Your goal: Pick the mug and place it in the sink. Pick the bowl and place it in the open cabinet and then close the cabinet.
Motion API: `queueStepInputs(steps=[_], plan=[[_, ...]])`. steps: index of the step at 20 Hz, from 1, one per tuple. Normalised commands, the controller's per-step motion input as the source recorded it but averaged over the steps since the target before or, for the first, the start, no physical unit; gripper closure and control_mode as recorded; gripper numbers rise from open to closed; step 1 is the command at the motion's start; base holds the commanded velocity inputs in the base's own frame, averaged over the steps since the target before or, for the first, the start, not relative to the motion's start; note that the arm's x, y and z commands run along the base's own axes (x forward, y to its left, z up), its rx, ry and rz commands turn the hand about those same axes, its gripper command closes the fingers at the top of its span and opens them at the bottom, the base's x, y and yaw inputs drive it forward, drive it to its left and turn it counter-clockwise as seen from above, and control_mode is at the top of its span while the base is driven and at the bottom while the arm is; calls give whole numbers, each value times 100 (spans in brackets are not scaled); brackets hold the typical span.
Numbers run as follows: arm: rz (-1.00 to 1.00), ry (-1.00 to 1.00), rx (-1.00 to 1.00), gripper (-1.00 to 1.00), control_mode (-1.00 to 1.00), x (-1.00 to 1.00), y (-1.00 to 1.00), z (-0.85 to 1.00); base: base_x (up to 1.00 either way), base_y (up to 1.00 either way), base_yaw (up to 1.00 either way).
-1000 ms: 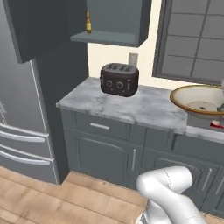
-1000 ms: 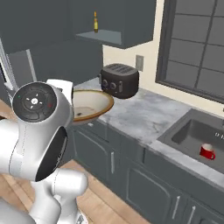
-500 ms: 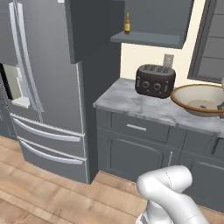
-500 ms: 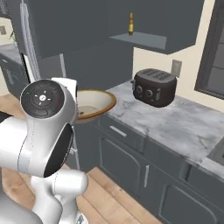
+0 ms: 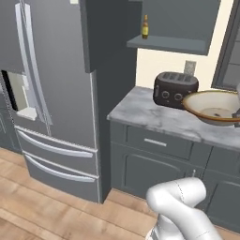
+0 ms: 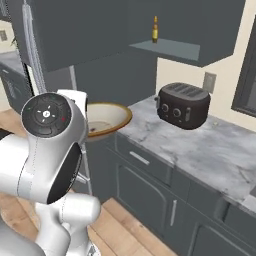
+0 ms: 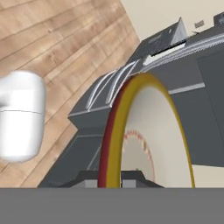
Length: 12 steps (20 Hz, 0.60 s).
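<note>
The tan bowl (image 5: 213,108) with its cream inside hangs level in the air at counter height, by the counter's edge. In the right base view the bowl (image 6: 104,120) shows just past my arm's big joint. My gripper (image 7: 109,181) is shut on the rim of the bowl (image 7: 148,131), which stands edge-on in the hand view. The open cabinet (image 5: 168,44) is up on the wall with its inner shelf bare on the right; in the right base view the cabinet (image 6: 172,50) is above and beyond the bowl. The mug and the sink are out of view.
A dark toaster (image 5: 176,89) stands on the marble counter (image 5: 150,117) under the cabinet, also toaster (image 6: 182,105). A small bottle (image 5: 146,27) is on the shelf's left end. The tall grey refrigerator (image 5: 47,93) stands left of the counter, over wooden floor (image 5: 42,211).
The whole picture has shifted: the base has moved left, so the refrigerator has come into view and the sink with the mug has left. The bowl stays in my gripper.
</note>
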Motion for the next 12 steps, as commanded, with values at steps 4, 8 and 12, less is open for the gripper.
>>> queueStepInputs(steps=[4, 8, 12], plan=[[0, 0, 0, 100, 100, 0, 0, 0, 91, 23, 0], [0, 0, 0, 100, 100, 0, 0, 0, 98, 1, 0], [0, 0, 0, 100, 100, 0, 0, 0, 58, -31, 0]])
